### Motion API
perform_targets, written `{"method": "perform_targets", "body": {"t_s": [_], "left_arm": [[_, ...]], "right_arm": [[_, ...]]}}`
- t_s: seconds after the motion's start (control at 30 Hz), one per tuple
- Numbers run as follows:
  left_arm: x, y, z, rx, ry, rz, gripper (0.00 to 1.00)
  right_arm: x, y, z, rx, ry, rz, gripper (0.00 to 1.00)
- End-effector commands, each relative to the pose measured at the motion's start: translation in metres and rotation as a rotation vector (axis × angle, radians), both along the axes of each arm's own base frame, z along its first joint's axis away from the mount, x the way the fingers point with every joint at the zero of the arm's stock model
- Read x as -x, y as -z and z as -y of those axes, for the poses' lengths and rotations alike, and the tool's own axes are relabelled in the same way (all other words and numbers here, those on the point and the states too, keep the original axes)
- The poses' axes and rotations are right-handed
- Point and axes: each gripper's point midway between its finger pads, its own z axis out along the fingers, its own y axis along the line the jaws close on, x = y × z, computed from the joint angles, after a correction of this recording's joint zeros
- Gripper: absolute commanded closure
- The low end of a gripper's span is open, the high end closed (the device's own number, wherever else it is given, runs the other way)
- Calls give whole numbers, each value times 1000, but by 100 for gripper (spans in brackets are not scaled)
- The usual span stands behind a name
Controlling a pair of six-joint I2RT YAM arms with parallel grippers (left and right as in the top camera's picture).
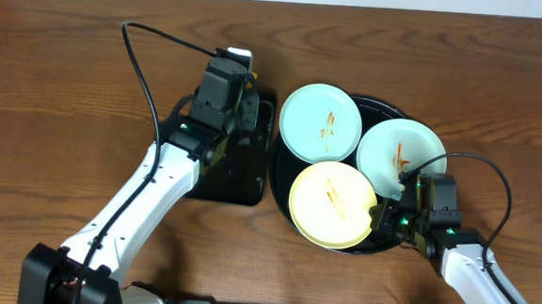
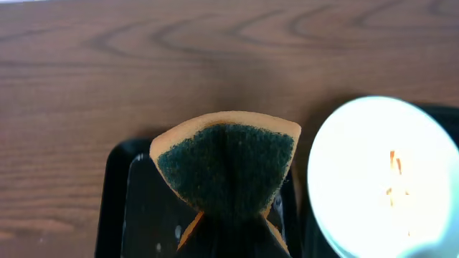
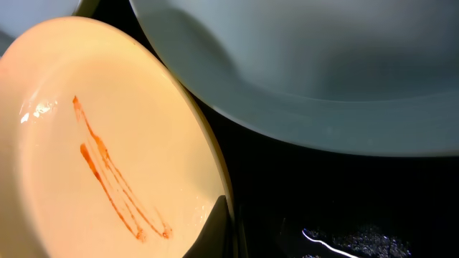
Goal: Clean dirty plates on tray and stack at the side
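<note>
Three plates lie on the round black tray (image 1: pixel 387 110): a pale blue-green plate (image 1: pixel 321 122) at the back left, a second one (image 1: pixel 400 152) at the right, and a pale yellow plate (image 1: pixel 332 204) at the front. All have orange-red smears. My right gripper (image 1: pixel 387 212) is at the yellow plate's right rim. In the right wrist view one dark finger (image 3: pixel 219 228) lies on the yellow plate (image 3: pixel 107 143); the other finger is just outside the rim. My left gripper (image 1: pixel 248 102) is shut on a folded green and orange sponge (image 2: pixel 226 168) above the rectangular tray.
The small rectangular black tray (image 1: pixel 237 173) lies just left of the round tray and shows wet in the left wrist view (image 2: pixel 122 208). The back left blue-green plate (image 2: pixel 380 179) is right of the sponge. Bare wooden table (image 1: pixel 58 82) surrounds the trays.
</note>
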Motion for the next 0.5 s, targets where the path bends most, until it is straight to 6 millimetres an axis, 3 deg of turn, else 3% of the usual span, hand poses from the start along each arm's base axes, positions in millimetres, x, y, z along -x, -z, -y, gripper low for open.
{"method": "perform_targets", "body": {"t_s": [0.0, 0.27, 0.37, 0.47], "left_arm": [[9, 11, -8, 7, -60, -65, 93], [72, 106, -14, -90, -8, -507, 92], [86, 127, -19, -127, -14, -603, 93], [88, 133, -20, -136, -15, -625, 92]], "right_arm": [[2, 1, -4, -2, -11, -7, 99], [3, 1, -4, -3, -11, -8, 99], [3, 1, -4, -3, -11, -8, 99], [3, 1, -4, -3, -11, -8, 99]]}}
